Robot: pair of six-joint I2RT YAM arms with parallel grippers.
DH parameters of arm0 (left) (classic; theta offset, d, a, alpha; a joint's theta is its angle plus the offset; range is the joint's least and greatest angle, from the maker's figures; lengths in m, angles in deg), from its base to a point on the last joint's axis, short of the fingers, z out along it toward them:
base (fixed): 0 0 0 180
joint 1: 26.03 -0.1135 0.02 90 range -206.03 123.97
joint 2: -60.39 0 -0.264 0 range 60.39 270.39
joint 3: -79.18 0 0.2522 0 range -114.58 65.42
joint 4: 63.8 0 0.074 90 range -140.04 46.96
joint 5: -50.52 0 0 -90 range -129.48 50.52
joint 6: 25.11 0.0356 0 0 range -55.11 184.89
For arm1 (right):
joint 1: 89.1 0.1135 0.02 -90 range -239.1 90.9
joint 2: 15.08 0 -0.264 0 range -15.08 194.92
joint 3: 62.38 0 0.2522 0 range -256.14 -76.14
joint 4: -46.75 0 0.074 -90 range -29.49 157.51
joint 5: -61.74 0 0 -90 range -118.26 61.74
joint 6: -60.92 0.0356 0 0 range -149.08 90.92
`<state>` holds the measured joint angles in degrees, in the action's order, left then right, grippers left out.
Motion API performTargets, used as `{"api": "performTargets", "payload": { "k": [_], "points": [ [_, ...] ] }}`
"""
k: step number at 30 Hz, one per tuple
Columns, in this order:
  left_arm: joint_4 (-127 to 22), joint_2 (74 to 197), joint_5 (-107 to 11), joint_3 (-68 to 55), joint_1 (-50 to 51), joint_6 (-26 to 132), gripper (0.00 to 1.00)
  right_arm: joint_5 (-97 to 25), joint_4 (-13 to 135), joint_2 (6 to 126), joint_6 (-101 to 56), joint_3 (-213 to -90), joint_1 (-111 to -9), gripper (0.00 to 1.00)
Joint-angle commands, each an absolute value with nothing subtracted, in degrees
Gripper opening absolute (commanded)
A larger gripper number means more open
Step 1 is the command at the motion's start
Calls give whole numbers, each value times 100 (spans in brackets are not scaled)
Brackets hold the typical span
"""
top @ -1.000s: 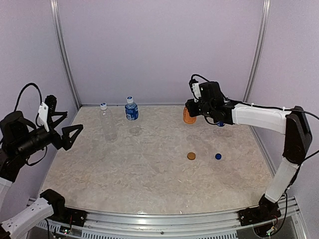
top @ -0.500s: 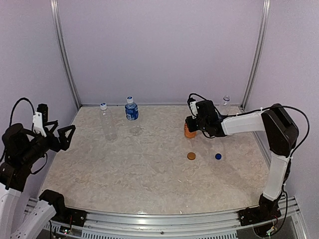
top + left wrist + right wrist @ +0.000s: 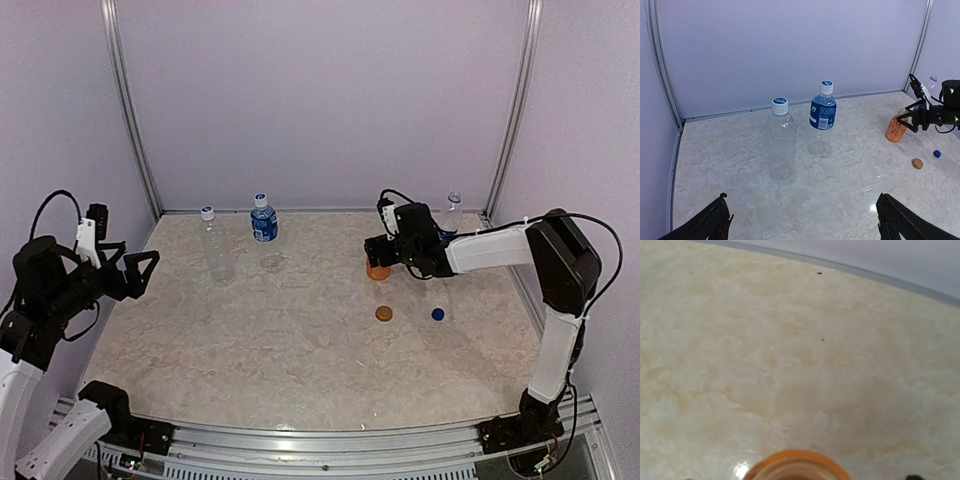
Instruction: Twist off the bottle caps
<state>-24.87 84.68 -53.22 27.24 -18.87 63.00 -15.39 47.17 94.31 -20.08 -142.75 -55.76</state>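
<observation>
While the right fingers stood spread around the uncapped orange bottle on the table's right side, a careless retreat could tip it and spill; left fingers hung wide, well apart from two capped bottles.

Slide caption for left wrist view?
Capped clear bottle and blue-label bottle; right end effector at uncapped orange bottle; orange cap, blue cap loose.
</observation>
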Motion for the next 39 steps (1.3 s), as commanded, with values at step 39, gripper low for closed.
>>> {"api": "performTargets", "payload": {
  "k": [39],
  "points": [
    [-6880,14758,-7824,1498,-2754,7774,99,-756,7137,7710,-2174,-15773,-3747,99]
  ]
}}
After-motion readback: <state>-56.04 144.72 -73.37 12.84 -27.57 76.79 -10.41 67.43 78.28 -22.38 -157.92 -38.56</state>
